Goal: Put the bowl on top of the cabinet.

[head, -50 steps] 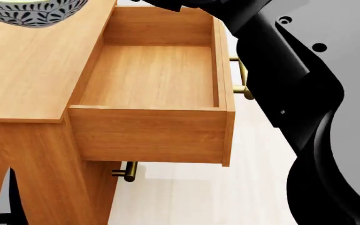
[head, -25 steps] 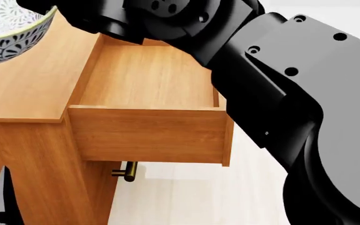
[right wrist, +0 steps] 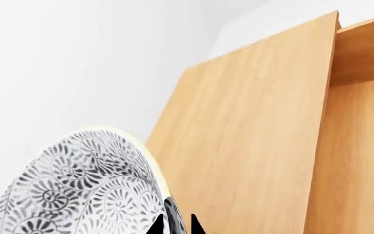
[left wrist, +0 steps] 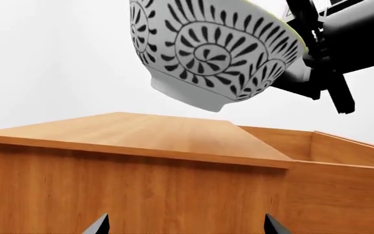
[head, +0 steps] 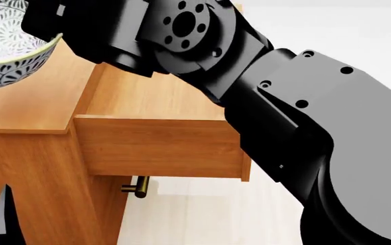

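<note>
The bowl (head: 5,48), white with a dense dark floral pattern and a yellowish rim, hangs tilted just above the cabinet's flat wooden top (head: 25,107). In the left wrist view a gap shows between the bowl's foot (left wrist: 206,58) and the cabinet top (left wrist: 141,131). My right gripper (right wrist: 175,225) is shut on the rim of the bowl (right wrist: 76,190), one fingertip inside and one outside. Its black arm (head: 263,102) reaches across the drawer. My left gripper (left wrist: 185,228) is open and empty, low in front of the cabinet's side panel.
The cabinet's top drawer (head: 161,148) stands pulled out to the right of the top surface, its inside partly covered by my right arm. A brass bar handle (head: 137,187) sticks out below it. Pale floor (head: 202,214) lies beneath.
My right arm has swung down and left over the open drawer, now covering most of it. The bowl has come lower over the cabinet top's left part.
</note>
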